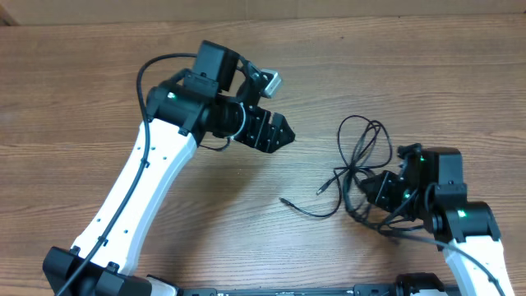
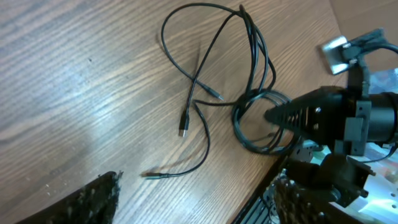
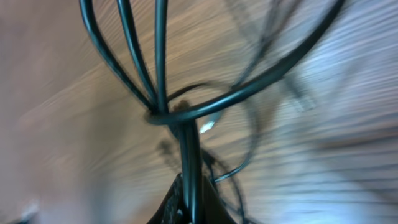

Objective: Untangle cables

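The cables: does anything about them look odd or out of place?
Yes. The cables hang in one tangled bunch over the right side of the table, several strands crossing at a knot. The right gripper is shut on them. Two plug ends trail loose toward the middle.

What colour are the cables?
The cables are black, with silvery plug tips; the left wrist view shows it best.

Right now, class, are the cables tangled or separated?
Tangled: the cables loop and cross in one bundle, pinched in the shut right gripper.
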Robot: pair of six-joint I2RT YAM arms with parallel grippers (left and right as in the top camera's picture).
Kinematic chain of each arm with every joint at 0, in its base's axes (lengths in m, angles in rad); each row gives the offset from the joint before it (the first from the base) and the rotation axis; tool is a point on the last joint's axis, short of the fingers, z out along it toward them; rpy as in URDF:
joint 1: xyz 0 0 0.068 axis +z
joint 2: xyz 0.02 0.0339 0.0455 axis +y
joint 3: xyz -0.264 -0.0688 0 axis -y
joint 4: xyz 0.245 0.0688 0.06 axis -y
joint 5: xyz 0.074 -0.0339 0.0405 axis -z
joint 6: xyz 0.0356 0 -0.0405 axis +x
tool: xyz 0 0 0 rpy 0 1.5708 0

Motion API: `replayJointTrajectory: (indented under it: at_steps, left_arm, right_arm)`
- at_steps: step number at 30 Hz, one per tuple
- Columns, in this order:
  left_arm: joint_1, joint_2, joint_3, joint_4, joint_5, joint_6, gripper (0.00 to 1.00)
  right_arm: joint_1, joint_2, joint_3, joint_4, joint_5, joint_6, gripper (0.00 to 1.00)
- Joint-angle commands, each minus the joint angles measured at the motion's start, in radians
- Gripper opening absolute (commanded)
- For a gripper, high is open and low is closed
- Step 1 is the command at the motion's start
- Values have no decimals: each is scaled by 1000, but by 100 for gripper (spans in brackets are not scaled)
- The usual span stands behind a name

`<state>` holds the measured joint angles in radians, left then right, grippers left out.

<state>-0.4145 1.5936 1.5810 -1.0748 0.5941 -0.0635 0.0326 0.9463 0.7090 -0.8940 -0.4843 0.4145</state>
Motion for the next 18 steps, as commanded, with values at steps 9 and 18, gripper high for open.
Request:
replayJointTrajectory:
  at_steps: [9,18]
  left_arm:
    - [-106,-6,13,2,77,-10,74]
    - [-116,-6,13,18,139,24,74]
  right_arm:
    - [0,131,33,300,-602,5,4]
    - [0,131,33,720,-666,216,4]
